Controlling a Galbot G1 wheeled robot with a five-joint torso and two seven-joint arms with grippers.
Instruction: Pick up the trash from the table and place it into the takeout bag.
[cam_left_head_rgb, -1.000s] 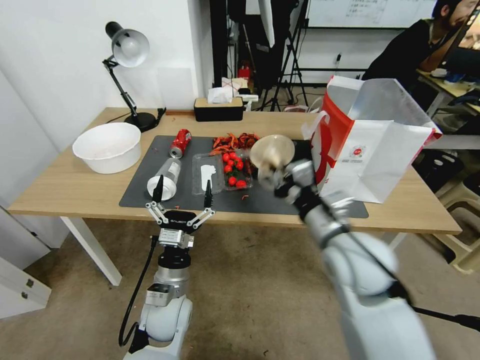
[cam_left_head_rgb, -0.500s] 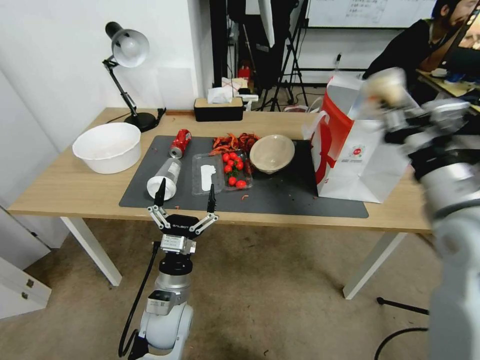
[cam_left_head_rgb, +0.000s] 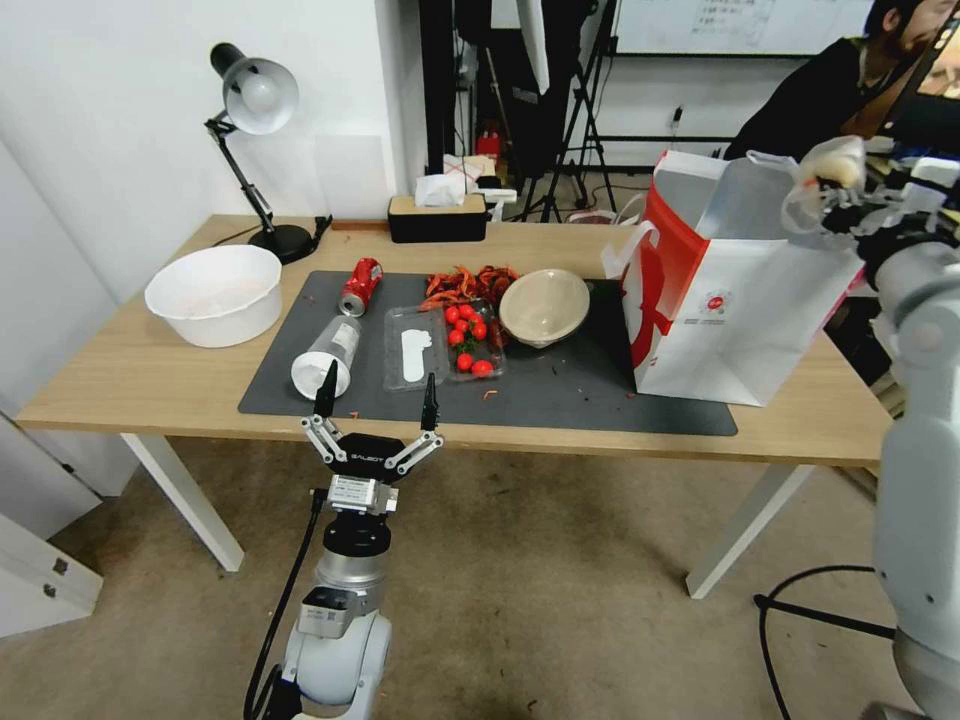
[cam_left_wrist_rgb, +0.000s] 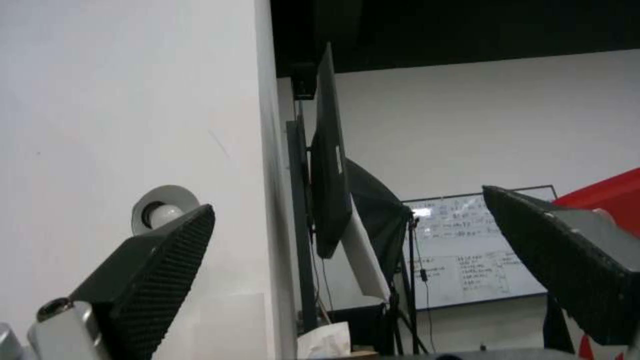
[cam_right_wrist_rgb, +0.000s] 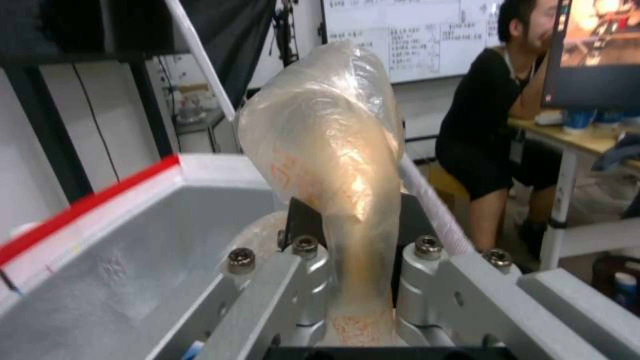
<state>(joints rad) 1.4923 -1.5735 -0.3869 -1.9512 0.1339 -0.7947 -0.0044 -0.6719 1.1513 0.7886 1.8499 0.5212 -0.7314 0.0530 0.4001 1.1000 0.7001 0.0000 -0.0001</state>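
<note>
The long light-wood counter (cam_left_head_rgb: 130, 375) on white legs carries a dark grey mat (cam_left_head_rgb: 560, 395), and there's plenty on it: a crushed red soda can (cam_left_head_rgb: 360, 286), a clear plastic bottle with a white cap (cam_left_head_rgb: 326, 360) lying on its side, a clear plastic tray (cam_left_head_rgb: 415, 358), red cherry tomatoes (cam_left_head_rgb: 467, 335), a heap of red shells (cam_left_head_rgb: 465, 282) and a beige round bowl (cam_left_head_rgb: 544, 306) tipped on its edge. Off the mat to the left sits a big white bowl (cam_left_head_rgb: 213, 294), with a black desk lamp (cam_left_head_rgb: 252, 110) and a black tissue box (cam_left_head_rgb: 437, 216) along the back edge. A whiteboard and tripods stand in the room behind.

The large white paper takeout bag with red sides (cam_left_head_rgb: 735, 300) stands at the counter's right end, mouth open. The right wrist view looks across the room, with the bag's silver foil lining (cam_right_wrist_rgb: 127, 280) at the lower left. That view also shows the right hand (cam_right_wrist_rgb: 363, 265) pressed in on a bun in clear wrap (cam_right_wrist_rgb: 330, 140), and from the head the bun hangs over the bag's right rim, above the opening.

The left hand (cam_left_head_rgb: 376, 390) hovers spread wide just in front of the counter's near edge, near the bottle but touching nothing; its wrist view looks up past its dark ribbed fingertips (cam_left_wrist_rgb: 160, 265).
</note>
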